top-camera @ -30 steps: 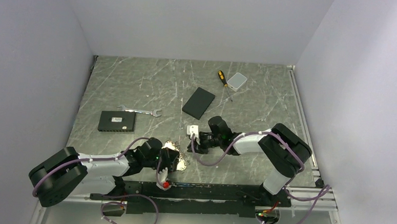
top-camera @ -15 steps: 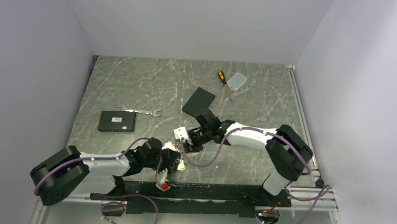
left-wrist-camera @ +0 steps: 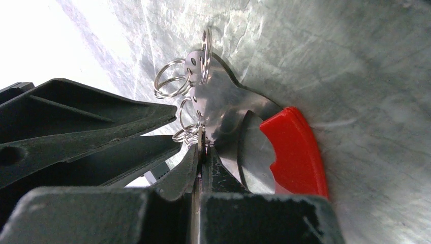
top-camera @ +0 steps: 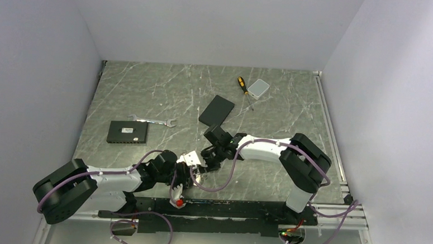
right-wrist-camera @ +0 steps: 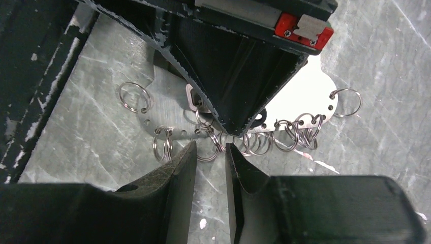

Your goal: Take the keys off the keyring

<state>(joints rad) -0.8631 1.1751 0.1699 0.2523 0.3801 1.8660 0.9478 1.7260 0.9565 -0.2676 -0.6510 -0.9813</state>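
Grey marbled tabletop (top-camera: 149, 90) carries everything. Close to its near edge, the left gripper (left-wrist-camera: 202, 137) has its jaws clenched on a key at the keyring (left-wrist-camera: 218, 107), a flat silvery plate, part red, edged with small split rings (right-wrist-camera: 134, 96). The right gripper (right-wrist-camera: 211, 147) faces it, jaws slightly parted, tips just beside those rings. Farther back lie a black box (top-camera: 127, 132), a wrench (top-camera: 153, 120), a black slab (top-camera: 216, 111), a screwdriver (top-camera: 243, 89) and a white box (top-camera: 258, 88).

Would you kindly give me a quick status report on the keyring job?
Left gripper shut on a key at keyring plate edge. Right gripper narrowly open, tips at the split rings. Left gripper crowds the approach.
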